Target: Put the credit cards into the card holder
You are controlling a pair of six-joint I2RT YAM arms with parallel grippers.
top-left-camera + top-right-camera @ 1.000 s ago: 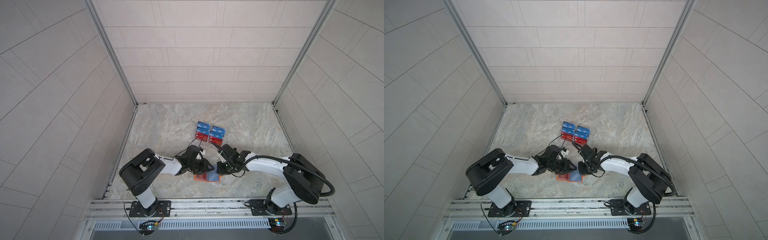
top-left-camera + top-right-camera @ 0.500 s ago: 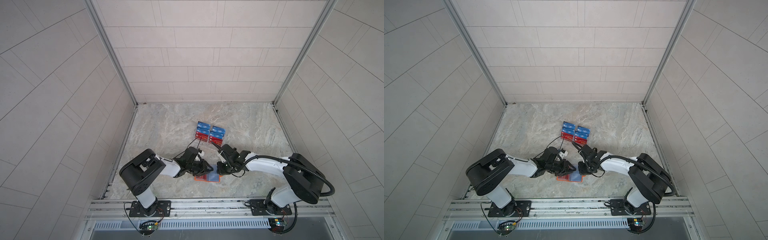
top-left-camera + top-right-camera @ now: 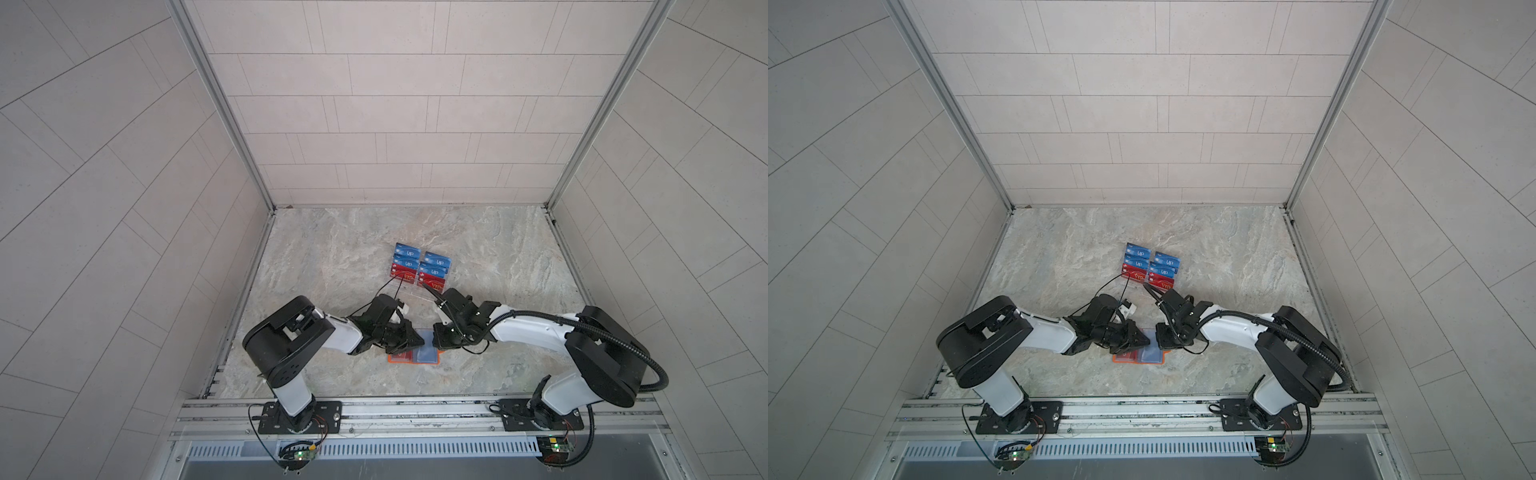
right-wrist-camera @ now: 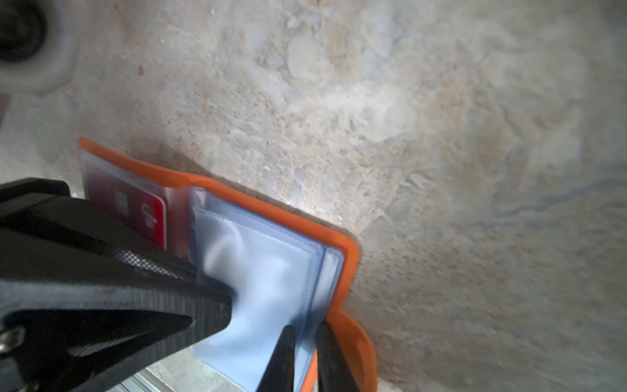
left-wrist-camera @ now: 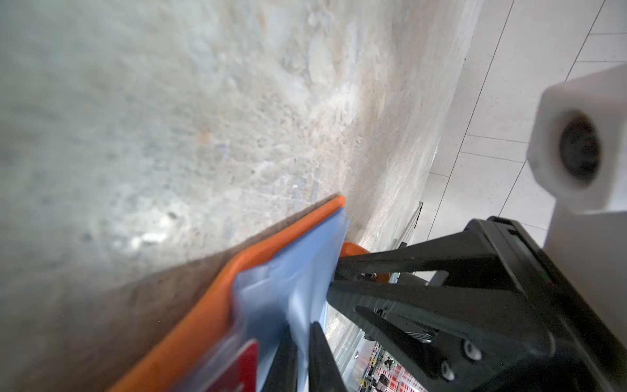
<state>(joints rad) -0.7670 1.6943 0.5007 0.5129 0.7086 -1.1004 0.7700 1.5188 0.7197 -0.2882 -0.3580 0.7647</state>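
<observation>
Marbled grey counter [image 3: 332, 257] across the lower middle of both top views. On its upper centre, credit cards [image 3: 419, 266] in two columns, blue rows above red. Lower down, between the two wrists, orange card holder [image 3: 424, 356] lying open and flat, clear pages up. In from the left, left end effector [image 5: 302, 353] clenched on a bluish sleeve [image 4: 271, 281] of the holder. In from the right, right end effector [image 4: 303, 356], tips nearly together, grasping the sleeve edge by the holder's right rim. Inside the left page, red card [image 4: 149, 210], partly hidden.
</observation>
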